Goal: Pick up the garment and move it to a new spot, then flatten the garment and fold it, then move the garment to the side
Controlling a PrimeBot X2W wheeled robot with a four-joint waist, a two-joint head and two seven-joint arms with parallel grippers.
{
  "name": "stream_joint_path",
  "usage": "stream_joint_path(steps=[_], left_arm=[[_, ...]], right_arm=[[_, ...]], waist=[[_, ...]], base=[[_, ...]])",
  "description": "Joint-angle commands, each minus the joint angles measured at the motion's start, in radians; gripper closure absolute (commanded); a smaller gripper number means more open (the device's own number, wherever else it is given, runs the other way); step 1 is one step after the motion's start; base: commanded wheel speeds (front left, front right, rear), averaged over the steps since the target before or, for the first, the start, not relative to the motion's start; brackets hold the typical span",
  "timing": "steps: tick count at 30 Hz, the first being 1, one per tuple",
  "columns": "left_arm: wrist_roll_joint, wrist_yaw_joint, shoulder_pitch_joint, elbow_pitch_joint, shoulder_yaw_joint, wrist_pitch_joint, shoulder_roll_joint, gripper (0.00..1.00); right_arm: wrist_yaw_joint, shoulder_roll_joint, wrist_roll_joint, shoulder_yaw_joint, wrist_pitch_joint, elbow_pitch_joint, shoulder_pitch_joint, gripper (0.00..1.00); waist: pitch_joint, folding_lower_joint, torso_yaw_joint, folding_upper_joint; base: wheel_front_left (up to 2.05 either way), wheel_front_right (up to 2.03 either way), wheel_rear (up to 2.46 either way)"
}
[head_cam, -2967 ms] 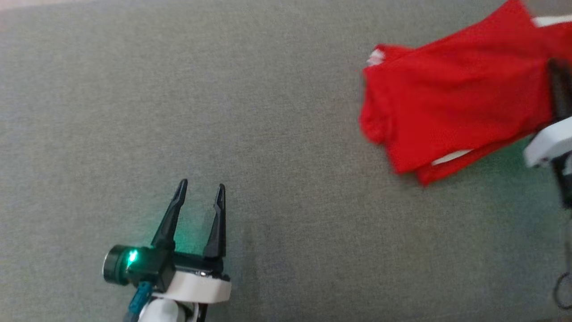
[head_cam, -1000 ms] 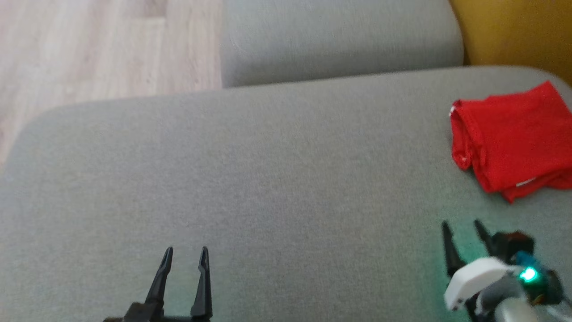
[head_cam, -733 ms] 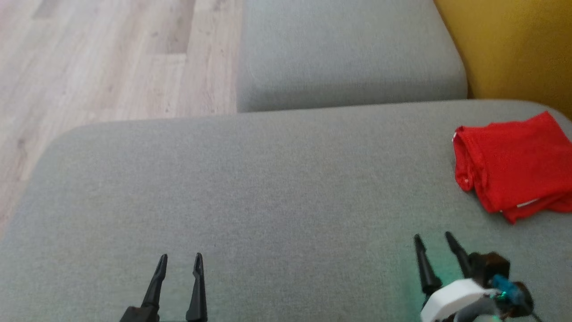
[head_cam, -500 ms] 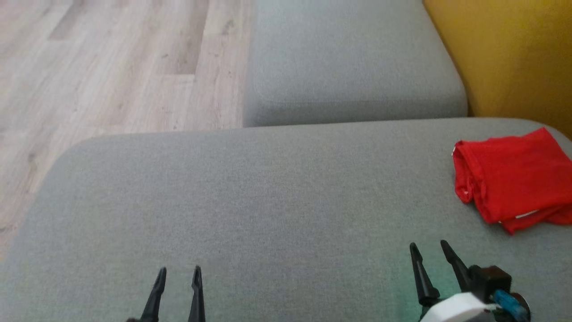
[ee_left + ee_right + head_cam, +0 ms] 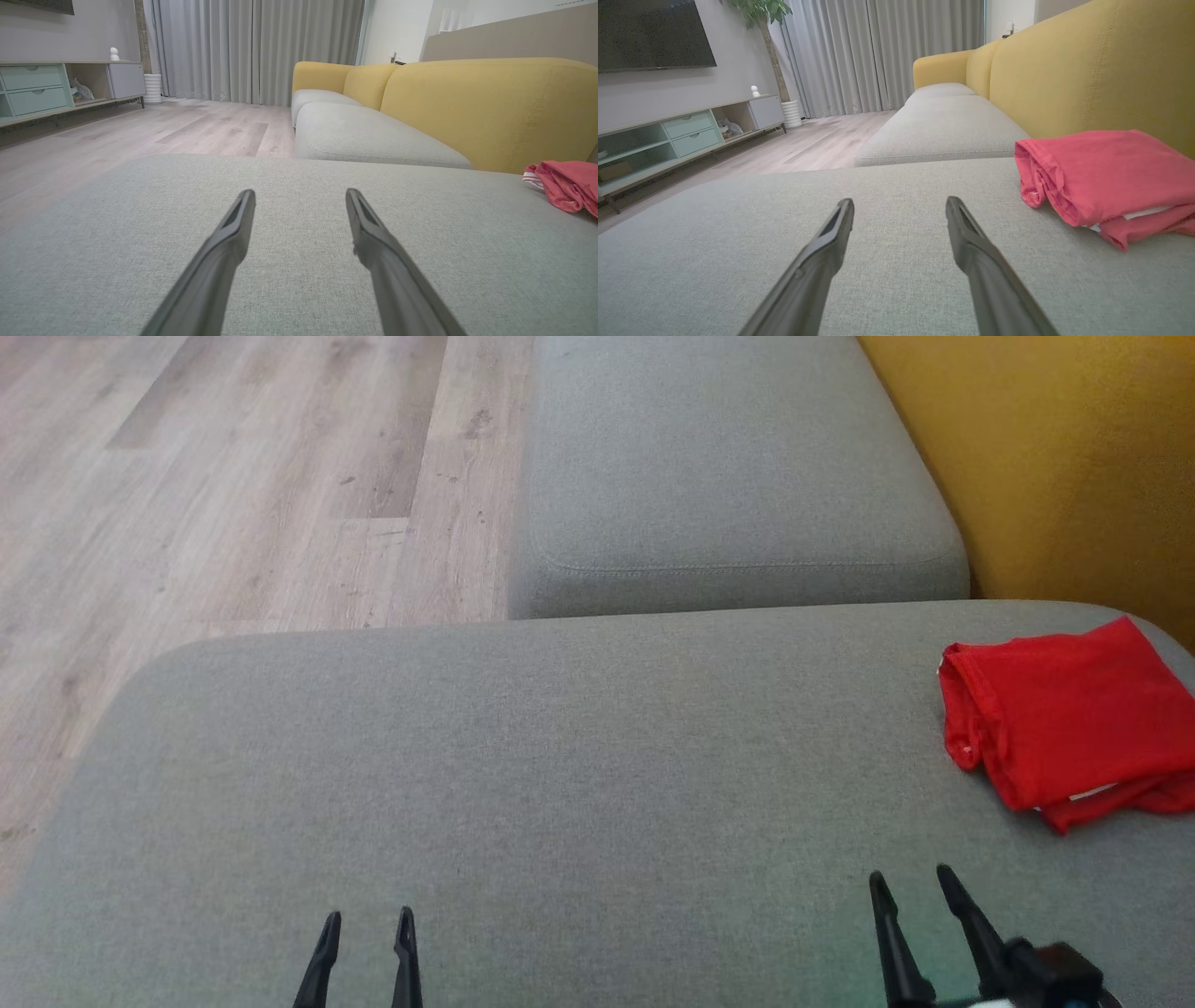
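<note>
Now, folded red garment [image 5: 1064, 719] on grey cushion [image 5: 560, 756], far right

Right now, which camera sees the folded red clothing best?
The right wrist view: the folded red cloth garment looks big and close, showing stacked layers and a white edge. The head view shows the garment smaller, from above. The left wrist view catches a small part at its right edge.

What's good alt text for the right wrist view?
A folded red garment lies on a grey sofa cushion, to the right of the open, empty right gripper. A yellow backrest rises behind it.
</note>
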Motion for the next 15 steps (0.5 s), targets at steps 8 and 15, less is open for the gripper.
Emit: stream_joint_path(steps=[8,15], left_arm=[[-0.003,0.008,-0.031,-0.040,0.043,-0.010,-0.004,0.00],[0.006,0.008,-0.032,-0.048,0.043,-0.010,-0.004,0.00]], right_arm=[[-0.001,-0.005,0.007,0.028,-0.014,-0.051,-0.004,0.00],[-0.001,-0.005,0.011,0.034,-0.014,-0.051,-0.008,0.00]], waist=[[0.004,0.0000,-0.003,-0.0001],[0.009,0.0000,-0.009,-0.0001]], base=[[0.00,0.00,0.00],[0.00,0.00,0.00]])
